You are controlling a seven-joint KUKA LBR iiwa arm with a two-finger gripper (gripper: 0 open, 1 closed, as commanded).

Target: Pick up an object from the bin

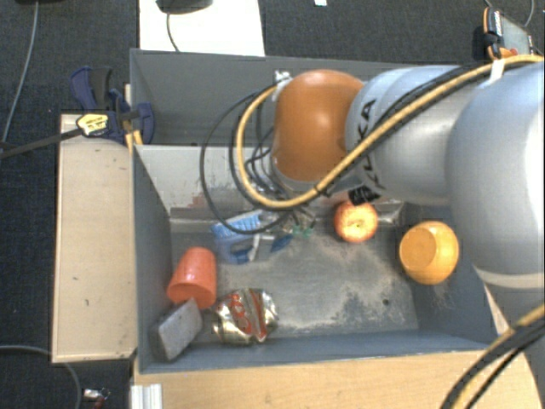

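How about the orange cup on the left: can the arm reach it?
Probably yes. Nothing lies on the cup and the floor right of it is bare; a grey block and crushed can crowd only its near side.

1 camera looks down into the bin (341,292), slightly oblique; arm (426,143) enters from right.

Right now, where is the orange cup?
In the camera view the orange cup lies at the bin's left, above the grey block and beside the crushed can.
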